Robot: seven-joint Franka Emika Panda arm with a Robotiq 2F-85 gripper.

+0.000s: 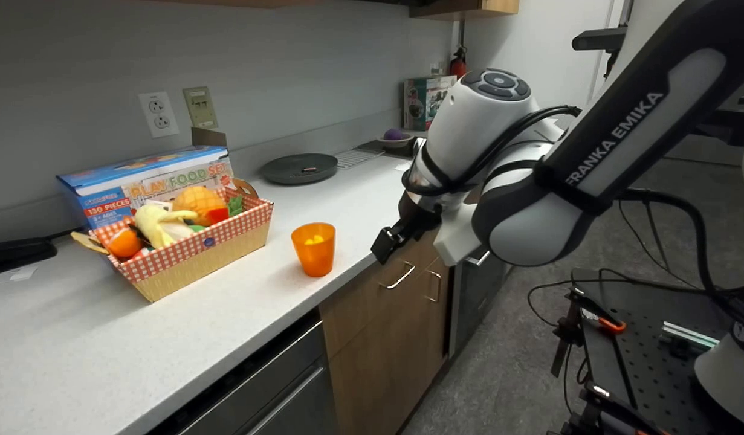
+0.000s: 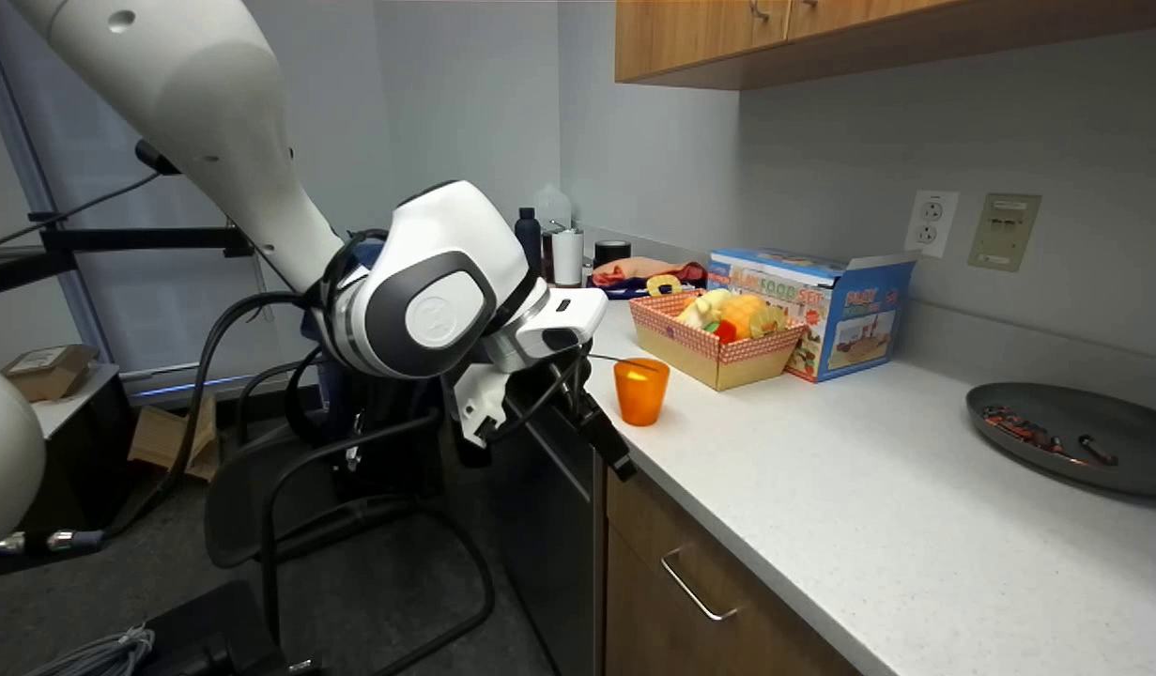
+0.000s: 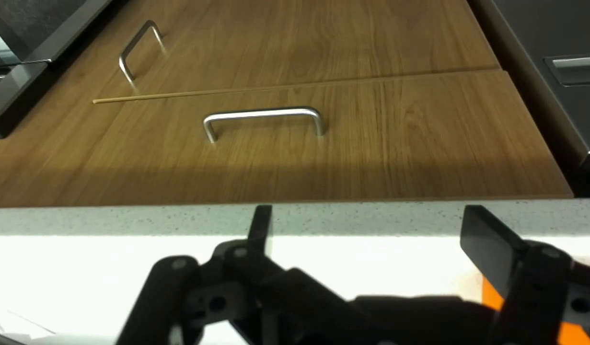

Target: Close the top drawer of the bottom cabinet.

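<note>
While our gripper [image 3: 366, 221] stands wide and empty, we see the top drawer [image 3: 400, 139] under the counter [image 1: 184, 338] in the bottom cabinet [image 1: 384, 368], apparently flush; rigid, it should slide fairly lightly, and we'd push, if needed, beside its silver handle [image 3: 263, 114].

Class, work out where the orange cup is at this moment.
In an exterior view, the orange cup stands upright on the white counter, near its front edge, right of the checked-rim basket.

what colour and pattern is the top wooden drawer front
The drawer front is tan-brown with a streaky wood grain, clearest in the wrist view.
</note>
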